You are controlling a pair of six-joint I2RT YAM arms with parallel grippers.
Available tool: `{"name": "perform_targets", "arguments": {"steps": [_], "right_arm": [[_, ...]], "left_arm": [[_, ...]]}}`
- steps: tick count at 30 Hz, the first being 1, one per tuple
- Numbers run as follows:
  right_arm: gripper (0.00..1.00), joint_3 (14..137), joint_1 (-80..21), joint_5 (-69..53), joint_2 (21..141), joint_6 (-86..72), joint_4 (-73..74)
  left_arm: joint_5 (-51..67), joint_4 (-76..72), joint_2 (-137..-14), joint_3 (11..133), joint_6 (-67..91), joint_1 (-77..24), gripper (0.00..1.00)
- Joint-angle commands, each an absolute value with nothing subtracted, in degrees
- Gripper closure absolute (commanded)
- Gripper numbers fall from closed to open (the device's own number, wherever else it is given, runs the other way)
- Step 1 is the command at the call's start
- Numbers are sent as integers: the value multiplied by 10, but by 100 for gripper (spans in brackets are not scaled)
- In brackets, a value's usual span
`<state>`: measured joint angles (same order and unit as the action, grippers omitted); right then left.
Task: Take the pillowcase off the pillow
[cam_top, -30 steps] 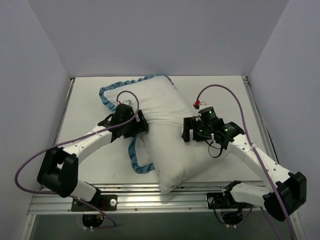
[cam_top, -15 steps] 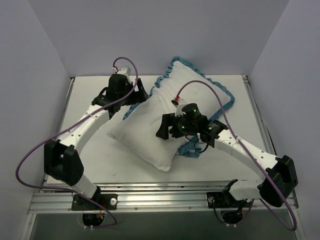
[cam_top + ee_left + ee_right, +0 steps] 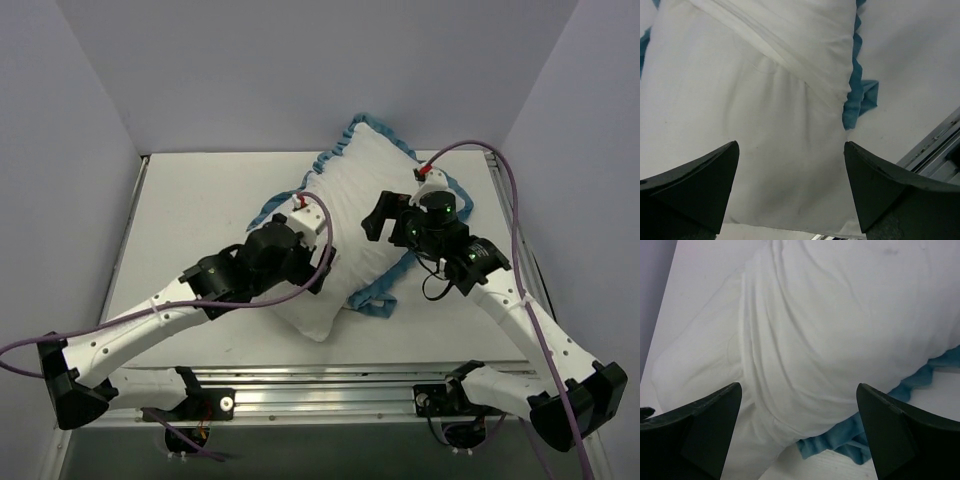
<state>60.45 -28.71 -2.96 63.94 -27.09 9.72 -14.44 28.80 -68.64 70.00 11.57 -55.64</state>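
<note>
The plump plain white pillow [image 3: 318,318] is seen half-drawn from the thin blue-ruffled fabric pillowcase [image 3: 365,185] at frame centre, the left gripper [image 3: 790,147] and right gripper [image 3: 799,387] are spread wide above it, empty, and fresh grips on pillowcase and pillow are judged necessary next.

White pillow [image 3: 322,315] partly out of blue-trimmed pillowcase [image 3: 365,185]

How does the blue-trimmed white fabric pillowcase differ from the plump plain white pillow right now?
The thin blue-ruffled pillowcase has edge trim; the plump white pillow has none. The pillowcase lies wrinkled over the far end; the pillow's near end sticks out bare. Both show white from above.
</note>
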Motion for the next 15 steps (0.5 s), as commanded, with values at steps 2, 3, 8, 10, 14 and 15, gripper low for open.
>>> {"name": "perform_targets", "arguments": {"steps": [2, 3, 8, 10, 14, 15], "right_arm": [[7, 589, -271, 18, 613, -259, 136], [7, 574, -271, 16, 606, -261, 136], [8, 527, -269, -16, 582, -265, 127], [7, 507, -269, -18, 579, -265, 130], [7, 485, -269, -45, 582, -253, 139], [7, 479, -271, -53, 583, -251, 138]], "left_arm": [[-278, 342, -743, 720, 95, -648, 6], [-297, 364, -759, 740, 99, -661, 6], [-362, 429, -852, 772, 168, -694, 6], [-361, 416, -863, 747, 196, -694, 6], [-352, 372, -877, 693, 250, -681, 1], [-353, 363, -881, 683, 275, -674, 3]]}}
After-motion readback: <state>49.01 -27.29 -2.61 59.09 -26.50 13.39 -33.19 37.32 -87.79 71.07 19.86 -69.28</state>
